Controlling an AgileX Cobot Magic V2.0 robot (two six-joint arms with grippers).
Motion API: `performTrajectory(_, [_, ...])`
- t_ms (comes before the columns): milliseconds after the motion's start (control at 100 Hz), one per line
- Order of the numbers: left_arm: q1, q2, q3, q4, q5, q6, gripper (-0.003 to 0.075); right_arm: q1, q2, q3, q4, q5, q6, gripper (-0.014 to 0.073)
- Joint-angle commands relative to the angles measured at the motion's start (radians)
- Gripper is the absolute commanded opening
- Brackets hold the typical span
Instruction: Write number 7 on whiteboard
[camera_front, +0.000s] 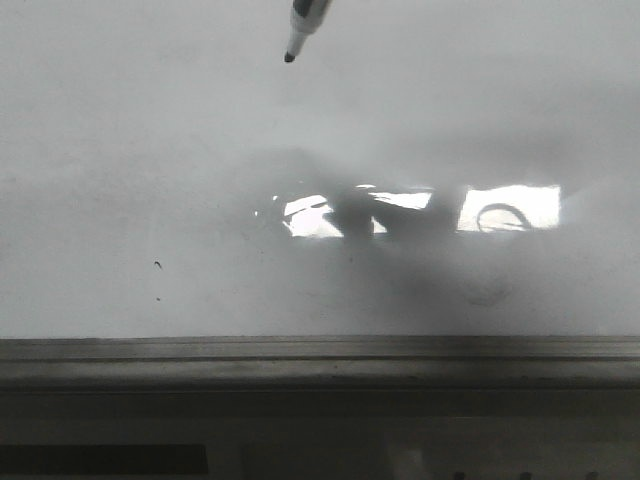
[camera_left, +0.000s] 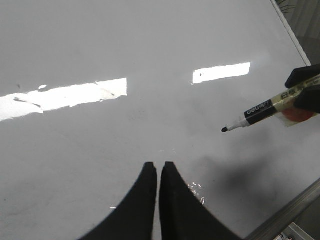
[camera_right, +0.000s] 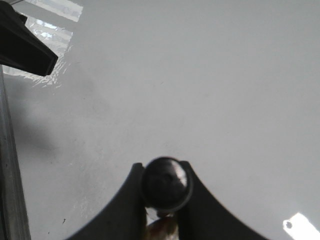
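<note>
1. Marker (camera_left: 267, 111), left wrist view: white print on the black band of the barrel and dark characters on the pale label; too small and tilted to read.
2. Whiteboard (camera_front: 150, 150): no numeral or writing legible.

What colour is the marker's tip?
Black; the marker's tip shows best in the left wrist view.

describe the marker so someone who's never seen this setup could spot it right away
Start from the large glossy whiteboard that fills the scene. Above it, the right hand grips a marker whose tip hangs clear of the blank surface. It is the only pen here, with a black band, pale labelled barrel and small dark tip.
</note>
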Motion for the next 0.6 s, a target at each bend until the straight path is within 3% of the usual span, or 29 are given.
performTrajectory(0, [0.002, 0.005, -0.026, -0.028, 0.011, -0.009, -0.0020, -0.014, 0.014, -0.035, 0.009, -0.113, -0.005, -0.0044])
performTrajectory(180, [0.002, 0.005, -0.026, -0.028, 0.011, -0.009, -0.0020, -0.047, 0.041, -0.035, 0.024, -0.194, -0.005, -0.0044])
performTrajectory(590, [0.002, 0.005, -0.026, -0.028, 0.011, -0.009, -0.0020, -0.073, 0.092, -0.035, 0.028, -0.158, -0.005, -0.0044])
